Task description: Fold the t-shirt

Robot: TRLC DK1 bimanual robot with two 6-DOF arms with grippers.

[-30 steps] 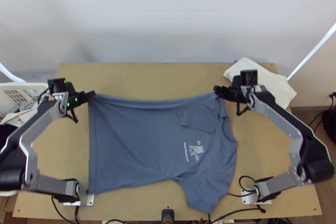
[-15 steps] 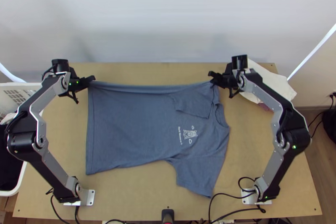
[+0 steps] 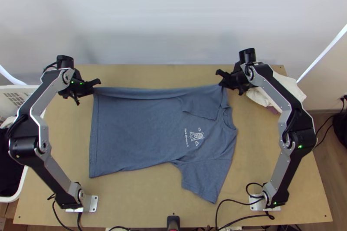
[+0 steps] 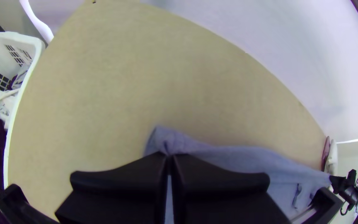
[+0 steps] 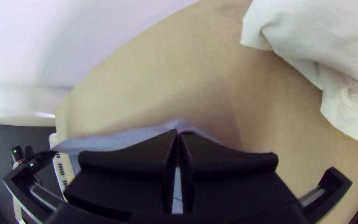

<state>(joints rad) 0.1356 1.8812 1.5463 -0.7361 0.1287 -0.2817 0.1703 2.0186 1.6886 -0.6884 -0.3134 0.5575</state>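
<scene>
T-shirt, top view: blue-grey, across the middle of the bench; hem towards the left arm, neckline towards the right arm. Near sleeve spread flat, far sleeve turned in over the body.
Chest print, top view: white, facing up, between the two sleeves.
Bench, top view: light wood; pale wall behind, wooden floor beside, black cables near the right arm's base.
Far edge, top view: drawn out between left tool at the hem end and right tool at the shoulder end.
Basket, left wrist view: white, slotted walls; white and dark laundry inside; stands beside the bench.
Left tool, left wrist view: clenched, grasping the t-shirt at its hem-end corner; fabric puckered at the tips.
White cloth, right wrist view: bunched and creased on the bench, near the right tool.
Right tool, right wrist view: clenched, grasping the t-shirt; a small peak of fabric at the tips, more visible between the fingers.
</scene>
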